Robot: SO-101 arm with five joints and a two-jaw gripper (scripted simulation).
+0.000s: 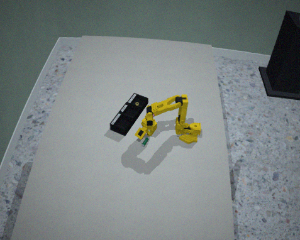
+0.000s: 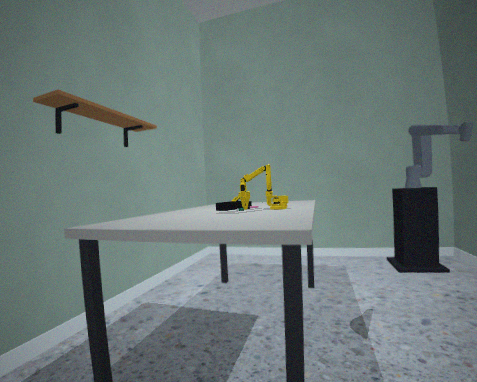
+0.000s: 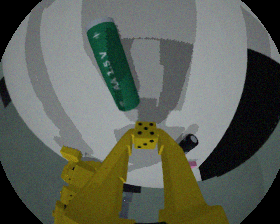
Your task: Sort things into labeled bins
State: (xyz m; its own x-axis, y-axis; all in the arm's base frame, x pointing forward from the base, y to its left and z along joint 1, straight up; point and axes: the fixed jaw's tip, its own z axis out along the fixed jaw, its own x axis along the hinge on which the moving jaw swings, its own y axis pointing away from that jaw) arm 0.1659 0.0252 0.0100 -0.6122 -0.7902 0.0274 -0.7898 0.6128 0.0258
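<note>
One bent arm [image 1: 166, 107] points its gripper [image 3: 145, 137] down, clamped on a yellow die [image 3: 147, 135].

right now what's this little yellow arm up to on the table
The yellow arm is sorting small things into a row of black labelled bins. Its gripper is shut on a small yellow die with black dots. A green battery lies on the table just beyond the die, not in any bin. One bin already holds a small yellowish thing. The bin labels are too small to read.
</note>
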